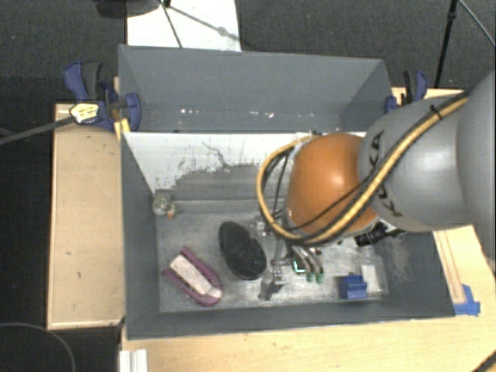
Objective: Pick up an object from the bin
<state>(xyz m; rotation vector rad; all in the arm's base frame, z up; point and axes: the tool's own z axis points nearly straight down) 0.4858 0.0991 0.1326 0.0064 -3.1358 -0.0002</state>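
- Currently the end effector (271, 284) sits low inside the grey metal bin (143, 231), close above the floor in its front-middle part, beneath the arm's orange wrist cover (325, 180).
- Grip state: cannot tell whether it is released or clenched, because the wrist cover and the cables hide most of it. Nothing can be seen held in it.
- Nearest thing: a black oval rough-surfaced lump (242, 250), lying flat on the bin floor just beside the end effector, toward the view's left. Whether the two touch cannot be told.
- Other things on the floor:
  - A purple-and-pink flat oblong piece (194, 276) lies further to the view's left, near the front-left corner and apart from the black lump.
  - A small blue plastic block (353, 287) lies by the front wall on the other side of the end effector, with a small white piece (372, 276) just beside it.
  - A small grey round knob (161, 203) lies by the left wall toward the back, well apart from the rest.
- Progress, as a judgement: the approach looks complete, given how low the end effector sits. No pick is done, since every visible thing lies on the floor and none is raised.
- Left to do: close on one thing, confirm the hold, and lift it clear of the bin walls.
- Likely target: the black lump, by nearness alone. This is not confirmed.
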